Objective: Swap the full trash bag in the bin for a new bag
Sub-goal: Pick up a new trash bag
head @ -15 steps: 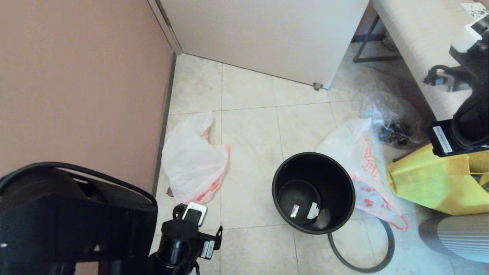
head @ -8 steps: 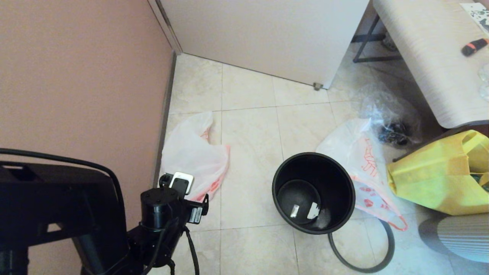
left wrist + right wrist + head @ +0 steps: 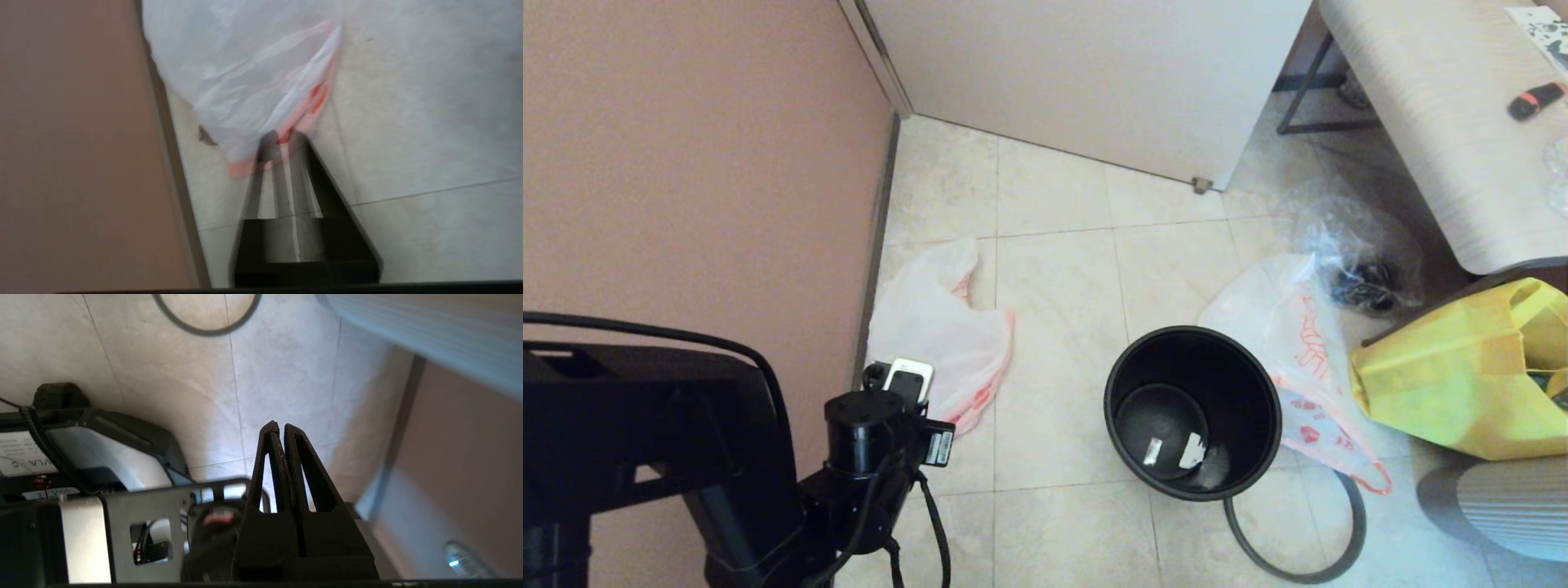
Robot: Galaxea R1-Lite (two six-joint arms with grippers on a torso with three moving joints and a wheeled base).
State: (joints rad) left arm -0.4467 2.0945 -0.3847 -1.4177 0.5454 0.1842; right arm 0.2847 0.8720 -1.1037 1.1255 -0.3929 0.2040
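Since a second ago the left arm has swung forward along the pink wall to the limp, flat white plastic bag, and the right arm has dropped out of the head view.

Head view: the left end effector [image 3: 907, 384] sits at the near corner of the limp, flat, translucent white new bag with the pink-red rim band [image 3: 935, 339], which lies on the tiled floor against the wall. Well off to the side of it stands the small round black plastic bin [image 3: 1192, 412], bare inside, with its thin dark grey hoop [image 3: 1298, 539] lying on the floor, touching the bin's near side. Beyond the bin lies the lumpy white full trash bag with red print [image 3: 1294, 359], and past that a yellow fabric bag [image 3: 1462, 384].

Left wrist view: the left end effector [image 3: 282, 141] is clenched on the new bag's [image 3: 249, 77] pink-red edge, fingertips pinched together at the band.

Right wrist view: the right end effector [image 3: 278, 428] is clenched on nothing, held above bare floor tiles beside the robot's base, with the hoop [image 3: 206, 322] farther ahead.
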